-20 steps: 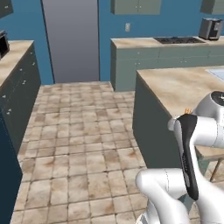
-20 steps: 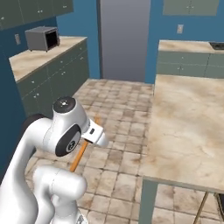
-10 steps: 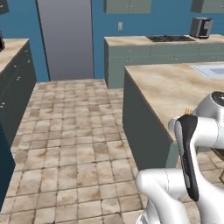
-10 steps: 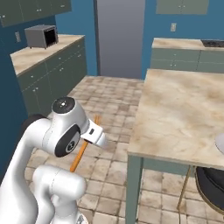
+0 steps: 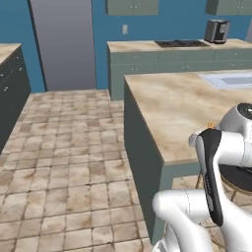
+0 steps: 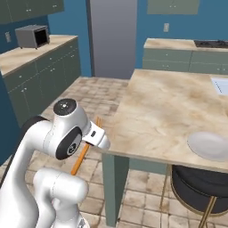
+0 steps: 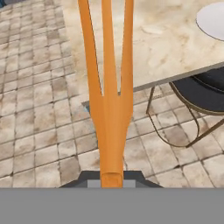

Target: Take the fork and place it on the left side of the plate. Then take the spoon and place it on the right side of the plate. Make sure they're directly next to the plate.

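gripper (image 7: 111,177) nearly shut on the fork (image 7: 109,100), tines forward, seemingly carried off the desk (image 6: 164,111) toward the plate (image 6: 209,145) for left-side placement.

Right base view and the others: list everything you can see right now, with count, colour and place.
fork: one, bright orange, held in the gripper, tines pointing away from the hand
plate: one, pale grey-white, near edge of the island counter
stool: one, black seat with thin metal legs, under the island edge below the plate
microwave: one, grey, on the side counter
coffee machine: one, grey and black, on the back counter
gripper: one, dark, shut on the fork
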You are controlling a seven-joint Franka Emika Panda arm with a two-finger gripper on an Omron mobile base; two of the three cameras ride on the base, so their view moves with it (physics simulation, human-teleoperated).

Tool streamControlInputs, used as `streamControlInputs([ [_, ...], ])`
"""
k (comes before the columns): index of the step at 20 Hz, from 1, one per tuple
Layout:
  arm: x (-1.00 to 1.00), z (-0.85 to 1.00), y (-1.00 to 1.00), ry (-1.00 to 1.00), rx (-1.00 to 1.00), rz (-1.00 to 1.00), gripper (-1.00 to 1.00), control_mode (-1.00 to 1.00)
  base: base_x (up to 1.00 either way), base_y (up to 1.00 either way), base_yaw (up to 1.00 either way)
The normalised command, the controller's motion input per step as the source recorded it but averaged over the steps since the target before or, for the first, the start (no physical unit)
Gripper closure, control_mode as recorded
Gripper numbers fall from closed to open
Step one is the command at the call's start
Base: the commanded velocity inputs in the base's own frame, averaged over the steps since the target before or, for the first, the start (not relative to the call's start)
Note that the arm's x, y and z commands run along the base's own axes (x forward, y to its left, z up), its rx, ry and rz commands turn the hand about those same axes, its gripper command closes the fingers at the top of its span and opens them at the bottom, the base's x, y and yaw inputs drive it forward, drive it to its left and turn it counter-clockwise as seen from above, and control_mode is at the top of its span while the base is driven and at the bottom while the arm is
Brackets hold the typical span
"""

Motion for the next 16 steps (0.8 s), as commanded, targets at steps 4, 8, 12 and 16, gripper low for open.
streamControlInputs([
  [4, 0.00, 0.00, 0.00, 0.00, 0.00, 0.00, 1.00, 1.00, 0.01, -0.57, 0.00],
  [8, 0.00, 0.00, 0.00, 0.00, 0.00, 0.00, 1.00, 1.00, 0.12, -0.45, 0.00],
  [12, 0.00, 0.00, 0.00, 0.00, 0.00, 0.00, 1.00, 1.00, 0.24, -0.41, 0.02],
  [16, 0.00, 0.00, 0.00, 0.00, 0.00, 0.00, 1.00, 1.00, 0.36, -0.51, 0.00],
])
